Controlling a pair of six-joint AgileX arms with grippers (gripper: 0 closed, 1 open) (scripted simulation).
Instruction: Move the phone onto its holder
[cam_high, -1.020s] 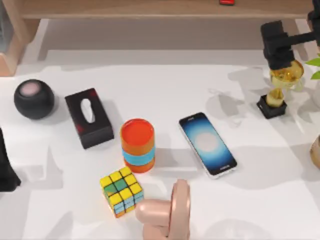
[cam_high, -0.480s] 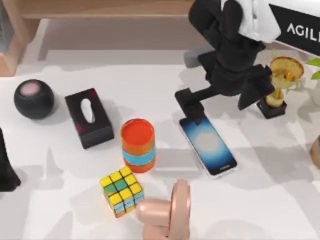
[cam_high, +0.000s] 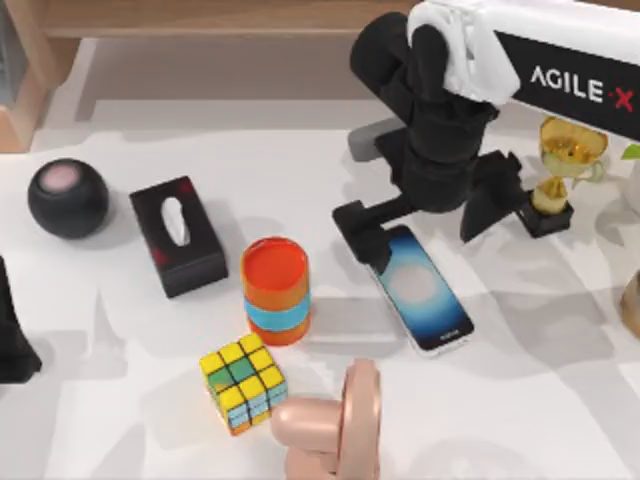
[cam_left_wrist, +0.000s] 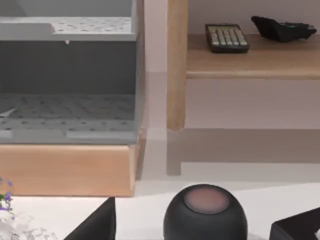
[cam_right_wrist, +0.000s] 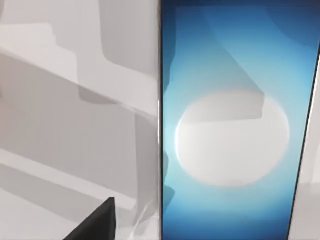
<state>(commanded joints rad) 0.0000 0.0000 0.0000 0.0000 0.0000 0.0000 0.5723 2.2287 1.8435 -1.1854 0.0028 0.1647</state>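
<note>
Phone (cam_high: 422, 290) lies flat, long axis diagonal, under right claw (cam_high: 430, 220), fingers spread apart.

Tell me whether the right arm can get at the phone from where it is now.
Probably yes. The right tool hangs over the far end of the phone, which lies flat on the table with bare surface on both long sides. The orange cylinder stands well aside.

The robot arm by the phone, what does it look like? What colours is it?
The right arm has a white shell with a black panel that says AGILE X in white letters, the X partly red. Its wrist is chunky and matte black. The right gripper is black too, with two flat, blocky fingers. No loose cables are visible.
</note>
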